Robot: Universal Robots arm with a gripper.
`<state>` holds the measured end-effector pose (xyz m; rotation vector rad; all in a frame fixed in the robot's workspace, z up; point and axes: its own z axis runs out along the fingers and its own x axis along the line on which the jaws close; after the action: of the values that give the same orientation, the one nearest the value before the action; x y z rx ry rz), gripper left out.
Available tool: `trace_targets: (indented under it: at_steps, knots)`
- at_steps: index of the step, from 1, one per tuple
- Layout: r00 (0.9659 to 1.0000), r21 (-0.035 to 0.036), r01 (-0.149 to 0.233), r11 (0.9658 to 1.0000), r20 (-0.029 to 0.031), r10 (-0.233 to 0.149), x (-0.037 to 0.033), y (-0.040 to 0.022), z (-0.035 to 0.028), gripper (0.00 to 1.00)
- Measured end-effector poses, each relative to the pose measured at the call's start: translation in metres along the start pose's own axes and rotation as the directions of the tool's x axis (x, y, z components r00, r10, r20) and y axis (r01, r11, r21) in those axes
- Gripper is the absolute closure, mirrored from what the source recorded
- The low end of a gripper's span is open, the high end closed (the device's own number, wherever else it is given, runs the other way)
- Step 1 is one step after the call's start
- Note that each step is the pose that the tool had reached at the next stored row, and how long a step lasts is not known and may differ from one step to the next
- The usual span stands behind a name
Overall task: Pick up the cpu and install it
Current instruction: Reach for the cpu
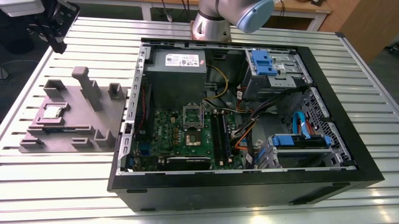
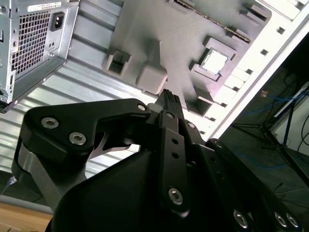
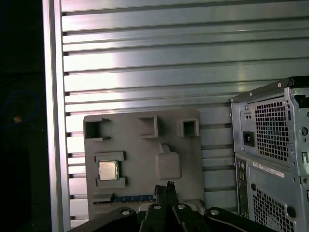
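Note:
The cpu is a small silver square lying flat in a pocket of the grey holder plate, at the exterior view's left of the open computer case. Both wrist views show the cpu from above. My black gripper hangs high over the table's far left corner, well apart from the cpu. Its fingers are shut together with nothing between them. Inside the case, the green motherboard's socket lies uncovered.
The holder plate carries several upright grey posts around the cpu pocket. The case holds a grey power supply, blue drive bays and loose cables. The slatted metal table ends close beside the plate. The arm's base stands behind the case.

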<state>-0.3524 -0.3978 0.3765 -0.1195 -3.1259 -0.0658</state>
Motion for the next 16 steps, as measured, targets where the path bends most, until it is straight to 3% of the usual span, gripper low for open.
trace_targets:
  at_steps: [7,15,16]
  knots:
    - [1.0,0.0,0.0,1.0,0.0,0.0,0.0171,-0.0014,0.0012,0.9]
    - [1.0,0.0002,0.004,1.0,-0.0002,-0.004,0.0244,-0.0075,0.0036,0.9]
    - [1.0,0.0002,0.007,1.0,-0.0004,-0.007,0.0295,-0.0086,0.0049,0.9]
